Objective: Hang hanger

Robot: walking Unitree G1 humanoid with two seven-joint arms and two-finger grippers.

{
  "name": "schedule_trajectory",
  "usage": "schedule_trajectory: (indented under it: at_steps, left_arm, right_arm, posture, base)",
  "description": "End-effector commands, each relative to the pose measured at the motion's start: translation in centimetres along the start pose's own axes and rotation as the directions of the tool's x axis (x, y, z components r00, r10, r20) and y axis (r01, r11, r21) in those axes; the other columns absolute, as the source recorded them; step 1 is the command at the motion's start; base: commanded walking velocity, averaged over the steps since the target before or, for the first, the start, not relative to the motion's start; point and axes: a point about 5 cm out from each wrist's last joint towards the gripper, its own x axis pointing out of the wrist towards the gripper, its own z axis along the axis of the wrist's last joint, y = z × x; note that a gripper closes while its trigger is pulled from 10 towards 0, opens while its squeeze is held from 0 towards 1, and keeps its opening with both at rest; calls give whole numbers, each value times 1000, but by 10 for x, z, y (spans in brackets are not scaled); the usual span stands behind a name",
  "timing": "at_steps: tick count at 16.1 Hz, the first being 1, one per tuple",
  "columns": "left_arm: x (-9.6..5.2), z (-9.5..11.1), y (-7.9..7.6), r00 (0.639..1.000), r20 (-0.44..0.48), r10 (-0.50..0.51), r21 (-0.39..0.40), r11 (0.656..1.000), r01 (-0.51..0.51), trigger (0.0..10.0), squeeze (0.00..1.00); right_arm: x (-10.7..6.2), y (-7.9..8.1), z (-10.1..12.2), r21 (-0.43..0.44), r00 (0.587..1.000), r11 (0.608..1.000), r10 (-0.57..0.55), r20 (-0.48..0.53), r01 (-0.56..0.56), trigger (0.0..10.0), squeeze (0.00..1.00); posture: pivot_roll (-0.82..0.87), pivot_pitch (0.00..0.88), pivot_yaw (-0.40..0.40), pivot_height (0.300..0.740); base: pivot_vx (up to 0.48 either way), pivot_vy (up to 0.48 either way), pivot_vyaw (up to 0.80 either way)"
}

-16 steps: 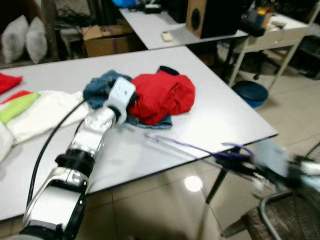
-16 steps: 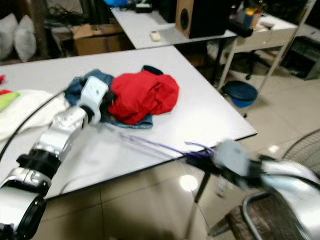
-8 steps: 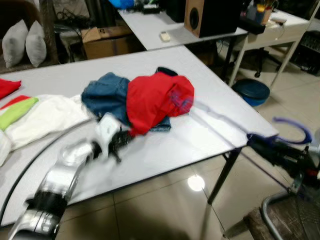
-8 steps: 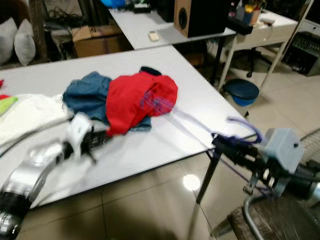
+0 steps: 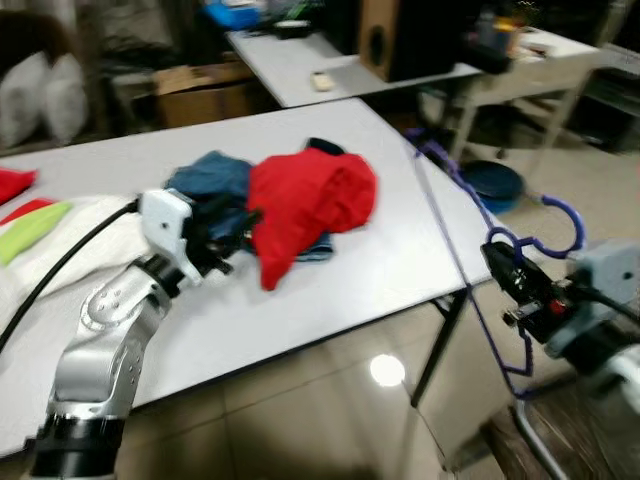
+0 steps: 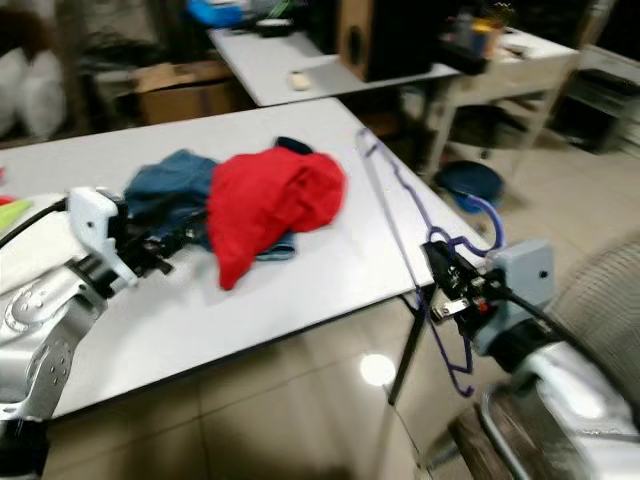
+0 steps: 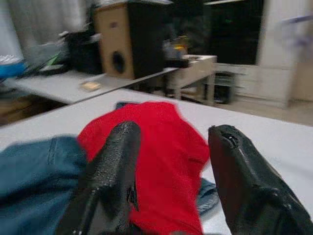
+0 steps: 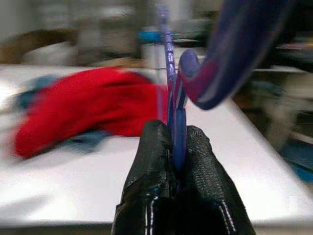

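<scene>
- Left eye view: purple hanger [image 5: 470, 210] held off the right edge of the white table [image 5: 400, 250], hook end near the right gripper [image 5: 505, 265], long wire frame reaching far toward the table's corner. Pinched tight just below the hook. Left gripper [image 5: 225, 245] over the table, beside a red garment [image 5: 310, 200] piled on blue jeans [image 5: 205, 180].
- Right eye view: same scene; hanger looks thin and light, likely a little springy, so liable to swing or twist in the grasp. Best taken at the neck under the hook, as now. Wooden speaker [image 6: 365, 35] on the far table; no rail or rod for hanging made out.
- Left wrist view: two black fingers [image 7: 110, 181] spread wide, holding nothing, aimed at the red garment and jeans.
- Right wrist view: black fingers [image 8: 151, 176] closed narrowly on the purple neck of the hanger, hook curving above.
- No readable writing, brand or label anywhere; blur hides fine detail.
</scene>
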Motion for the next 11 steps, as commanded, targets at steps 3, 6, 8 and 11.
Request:
schedule_trajectory:
  at_steps: [3,6,8,11]
  left_arm:
    - [-1,-14,-10,994,-39,105,-26,994,-106,10000,0]
    - [-5,-25,-28,990,-85,112,-1,994,-112,10000,0]
    - [2,-29,-38,991,-105,88,-3,996,-89,10000,0]
    - [14,-35,-41,989,-117,88,15,996,-87,10000,0]
  right_arm:
    - [7,14,0,50,991,991,-125,55,122,10000,0]
    - [12,41,-34,65,991,989,-129,-41,131,10000,0]
    - [12,49,-40,105,991,986,-121,-50,126,10000,0]
    - [21,56,-35,94,994,990,-110,21,108,10000,0]
  posture:
    - [-237,0,91,740]
    - [-186,0,80,740]
    - [-212,0,133,740]
    - [-238,0,140,740]
  base:
    - [0,0,0]
    - [0,434,0]
    - [0,437,0]
    - [0,449,0]
